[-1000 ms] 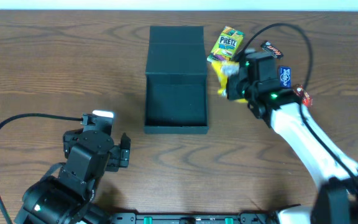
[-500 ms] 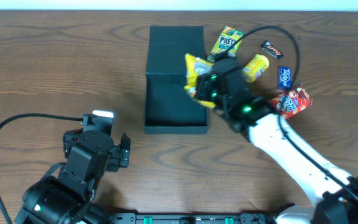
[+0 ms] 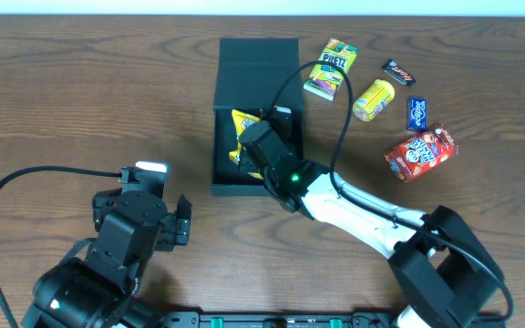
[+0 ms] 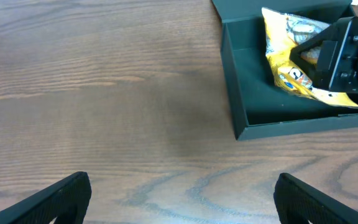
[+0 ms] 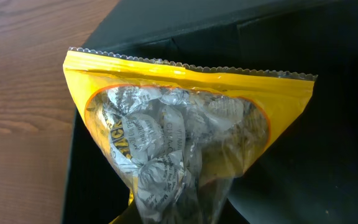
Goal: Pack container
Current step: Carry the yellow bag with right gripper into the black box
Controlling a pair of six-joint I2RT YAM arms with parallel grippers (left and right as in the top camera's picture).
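Note:
The container (image 3: 226,186) is a matte black shallow box with its flap lid open at the back; it also shows in the left wrist view (image 4: 247,118) and the right wrist view (image 5: 328,124). My right gripper (image 3: 255,148) is over the box's inside, shut on a yellow candy bag (image 3: 242,123), which hangs inside the box (image 4: 291,68). The bag (image 5: 185,143) holds foil-wrapped sweets and hides the fingertips. My left gripper (image 3: 182,222) is open and empty (image 4: 182,199) over bare wood, in front and left of the box.
Right of the box lie a yellow-green pretzel bag (image 3: 331,67), a yellow packet (image 3: 374,98), a small dark bar (image 3: 397,71), a blue packet (image 3: 416,113) and a red snack bag (image 3: 421,152). A black cable arcs over the box.
My right gripper has carried the yellow candy bag leftward from beside the pretzel bag to over the inside of the box. The left arm has not moved.

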